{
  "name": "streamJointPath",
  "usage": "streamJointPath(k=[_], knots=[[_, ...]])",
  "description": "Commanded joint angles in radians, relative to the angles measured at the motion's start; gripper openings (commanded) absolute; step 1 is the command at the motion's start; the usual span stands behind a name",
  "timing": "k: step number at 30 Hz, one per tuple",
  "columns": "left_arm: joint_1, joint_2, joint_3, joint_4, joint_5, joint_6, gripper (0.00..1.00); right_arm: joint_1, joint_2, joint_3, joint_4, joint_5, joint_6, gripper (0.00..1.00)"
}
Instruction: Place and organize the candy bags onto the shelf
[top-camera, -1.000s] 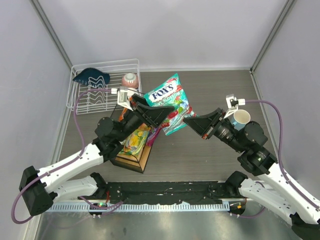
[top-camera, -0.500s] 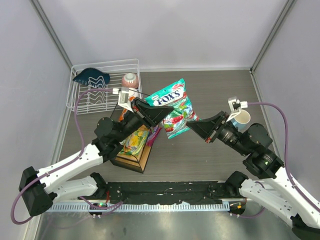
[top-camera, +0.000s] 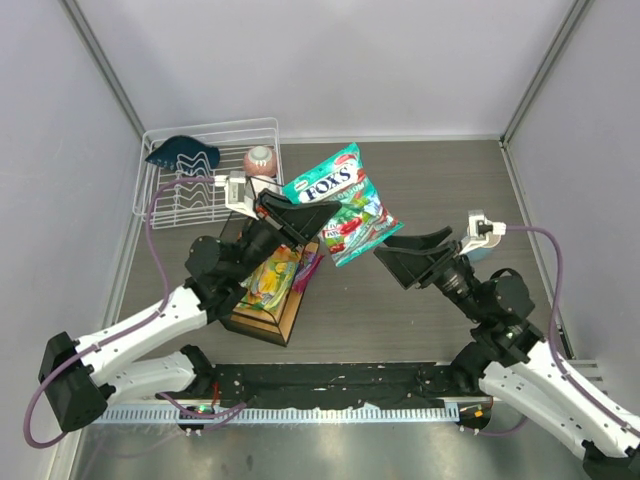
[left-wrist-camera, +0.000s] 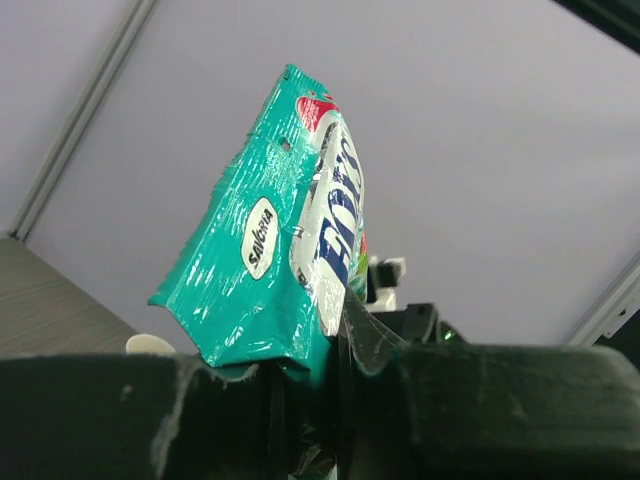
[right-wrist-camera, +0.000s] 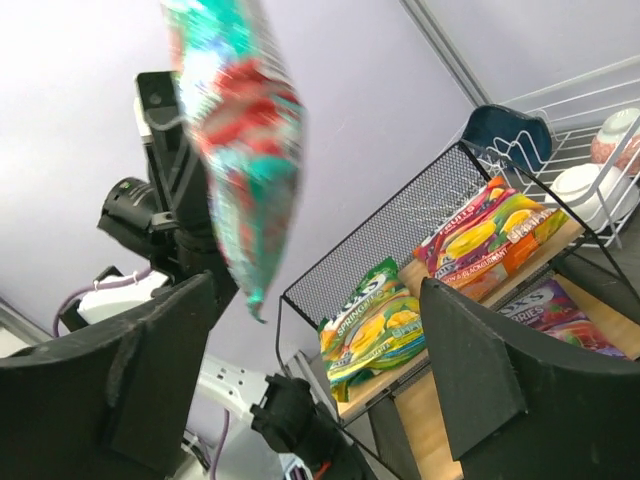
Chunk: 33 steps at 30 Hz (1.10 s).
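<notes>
A teal candy bag (top-camera: 336, 203) hangs in the air above the table, and my left gripper (top-camera: 316, 213) is shut on its lower left edge. In the left wrist view the teal bag (left-wrist-camera: 270, 250) stands up from between the jaws of the left gripper (left-wrist-camera: 310, 385). My right gripper (top-camera: 393, 256) is open just right of the bag and apart from it; the right gripper (right-wrist-camera: 318, 300) holds nothing. The shelf (top-camera: 266, 322) stands below the left arm. A yellow-green bag (right-wrist-camera: 378, 325) and an orange-red bag (right-wrist-camera: 490, 235) lie on its top board. A purple bag (right-wrist-camera: 556, 306) lies on the lower board.
A white wire dish rack (top-camera: 205, 190) stands at the back left with a dark blue item (top-camera: 182, 152) and a small reddish bowl (top-camera: 260, 158) in it. Grey walls close in the table on three sides.
My left gripper shut on the teal bag. My right gripper then opened, let the bag go and drew back a little. The bag stays with the left gripper.
</notes>
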Motion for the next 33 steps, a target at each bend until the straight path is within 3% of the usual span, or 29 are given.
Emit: streamJointPath(k=[1,5,11,22,33], knots=[[0.003,0.027,0.032,0.234,-0.067,-0.062,0.0,0.001,0.046,-0.104,0.375,0.053,0.137,0.91],[0.003,0.063,0.027,0.306,-0.082,-0.102,0.0,0.01,0.095,-0.165,0.6,0.099,0.153,0.93],[0.004,0.113,0.003,0.401,-0.099,-0.147,0.0,0.022,0.131,-0.179,0.743,0.15,0.13,0.95],[0.004,0.174,0.015,0.444,-0.121,-0.164,0.0,0.033,0.273,-0.097,0.774,0.148,0.108,0.94],[0.004,0.185,0.021,0.449,-0.112,-0.165,0.0,0.037,0.318,-0.054,0.733,0.171,0.067,0.78]])
